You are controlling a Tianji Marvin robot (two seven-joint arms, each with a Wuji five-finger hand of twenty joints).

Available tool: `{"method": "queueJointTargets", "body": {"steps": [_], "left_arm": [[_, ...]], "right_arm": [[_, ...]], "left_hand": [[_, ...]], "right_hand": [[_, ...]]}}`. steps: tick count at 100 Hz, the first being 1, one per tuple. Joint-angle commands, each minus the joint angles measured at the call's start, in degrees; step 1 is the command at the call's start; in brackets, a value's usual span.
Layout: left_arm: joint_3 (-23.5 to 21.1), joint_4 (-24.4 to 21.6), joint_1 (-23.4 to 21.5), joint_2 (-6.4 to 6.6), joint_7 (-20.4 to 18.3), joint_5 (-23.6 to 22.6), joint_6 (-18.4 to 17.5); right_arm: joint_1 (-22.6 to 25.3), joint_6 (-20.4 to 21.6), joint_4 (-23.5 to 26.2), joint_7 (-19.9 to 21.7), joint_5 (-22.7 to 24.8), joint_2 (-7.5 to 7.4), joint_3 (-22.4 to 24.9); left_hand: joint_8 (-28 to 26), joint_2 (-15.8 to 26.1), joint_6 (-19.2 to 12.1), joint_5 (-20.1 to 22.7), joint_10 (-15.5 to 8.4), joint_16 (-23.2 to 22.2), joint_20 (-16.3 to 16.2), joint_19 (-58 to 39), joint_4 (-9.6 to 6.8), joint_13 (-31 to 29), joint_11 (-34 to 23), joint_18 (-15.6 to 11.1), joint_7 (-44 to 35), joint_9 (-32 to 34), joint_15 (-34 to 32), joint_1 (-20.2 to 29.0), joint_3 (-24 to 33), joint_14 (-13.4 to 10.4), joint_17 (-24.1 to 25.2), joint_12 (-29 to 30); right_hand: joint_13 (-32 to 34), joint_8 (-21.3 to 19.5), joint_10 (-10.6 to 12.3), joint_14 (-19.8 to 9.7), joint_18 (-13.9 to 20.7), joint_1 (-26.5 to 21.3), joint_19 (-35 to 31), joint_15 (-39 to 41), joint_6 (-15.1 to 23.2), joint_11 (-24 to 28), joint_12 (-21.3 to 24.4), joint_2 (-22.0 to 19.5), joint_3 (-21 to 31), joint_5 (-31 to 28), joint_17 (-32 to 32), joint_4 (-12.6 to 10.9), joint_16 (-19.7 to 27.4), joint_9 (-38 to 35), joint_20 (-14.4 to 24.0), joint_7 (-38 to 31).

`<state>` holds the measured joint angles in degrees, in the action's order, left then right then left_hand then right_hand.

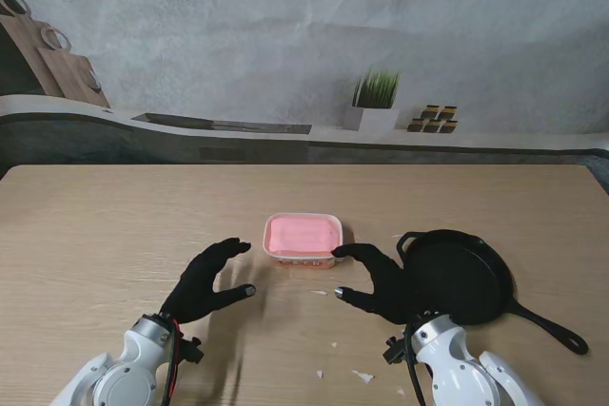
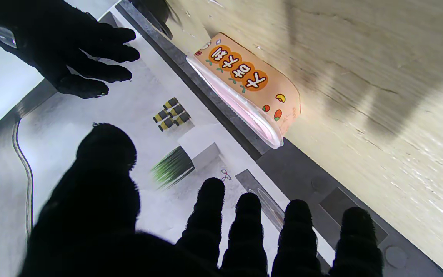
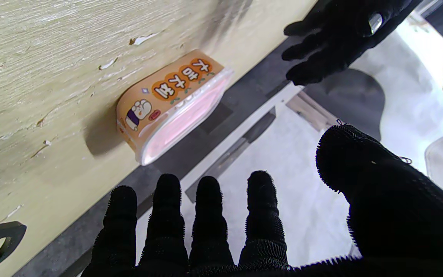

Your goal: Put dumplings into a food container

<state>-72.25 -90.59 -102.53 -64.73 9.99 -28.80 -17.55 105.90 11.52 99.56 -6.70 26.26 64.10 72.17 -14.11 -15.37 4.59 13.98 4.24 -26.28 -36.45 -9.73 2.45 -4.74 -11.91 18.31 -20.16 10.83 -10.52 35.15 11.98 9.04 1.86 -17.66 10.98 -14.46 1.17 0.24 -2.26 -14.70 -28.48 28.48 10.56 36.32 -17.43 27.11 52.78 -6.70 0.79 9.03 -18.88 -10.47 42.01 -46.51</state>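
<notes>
Container [image 1: 303,238] sits near the middle of the table [image 1: 105,235] and serves as the reference for all positions. It is a shallow rectangular tub with rounded corners, a pale rim and a pink interior. Its interior shows only flat pink; no dumplings can be made out inside it or elsewhere on the table. The wrist views show its side wall [image 2: 244,80] [image 3: 167,100]: orange, printed with round orange badges carrying characters, small fruit-like motifs and a cartoon figure near one corner.

Pan [image 1: 457,278] lies just right of the container and slightly nearer to me. It is black and round, with a long handle running right and nearer to me. Its inside appears plain black; contents cannot be told.

Left hand [image 1: 205,282] hovers left of the container and nearer to me, fingers spread, grasping nothing. Right hand [image 1: 381,278] sits just right of the container and nearer to me, overlapping the pan's left rim. Its fingers are spread and released; one fingertip reaches the container's near right corner, but contact cannot be confirmed.

Small white scraps [image 1: 362,377] lie on the table nearer to me than the container.
</notes>
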Motion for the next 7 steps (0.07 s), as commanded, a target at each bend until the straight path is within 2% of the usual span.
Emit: {"method": "queueJointTargets", "body": {"steps": [1, 7], "left_arm": [[-0.2, -0.3, -0.5, -0.2, -0.4, -0.1, -0.2], [-0.4, -0.2, -0.5, -0.18, -0.3, -0.4, -0.4]], "right_arm": [[0.4, -0.1, 0.4, 0.7, -0.1, 0.54, -0.3], [0.4, -0.1, 0.3, 0.6, 0.0, 0.53, -0.4]], "left_hand": [[0.6, -0.8, -0.2, 0.5, 0.7, 0.1, -0.8, 0.3, -1.56, 1.2, -0.6, -0.1, 0.4, 0.0, 0.3, -0.7, 0.7, -0.5, 0.7, 0.8], [0.6, -0.8, -0.3, 0.5, 0.8, 0.1, -0.8, 0.3, -1.54, 1.2, -0.6, -0.1, 0.5, 0.0, 0.2, -0.9, 0.7, -0.5, 0.7, 0.8]], "right_hand": [[-1.6, 0.5, 1.8, -1.8, 0.7, 2.0, 1.8, 0.2, 2.1, -1.0, 0.0, -1.1, -0.4, 0.4, -0.4, -1.1, 0.0, 0.0, 1.7, -0.4], [-1.5, 0.5, 1.7, -1.7, 0.5, 2.0, 1.9, 0.2, 2.1, -1.0, 0.0, -1.0, -0.4, 0.3, -0.2, -1.1, 0.0, -0.1, 2.0, -0.4]]}}
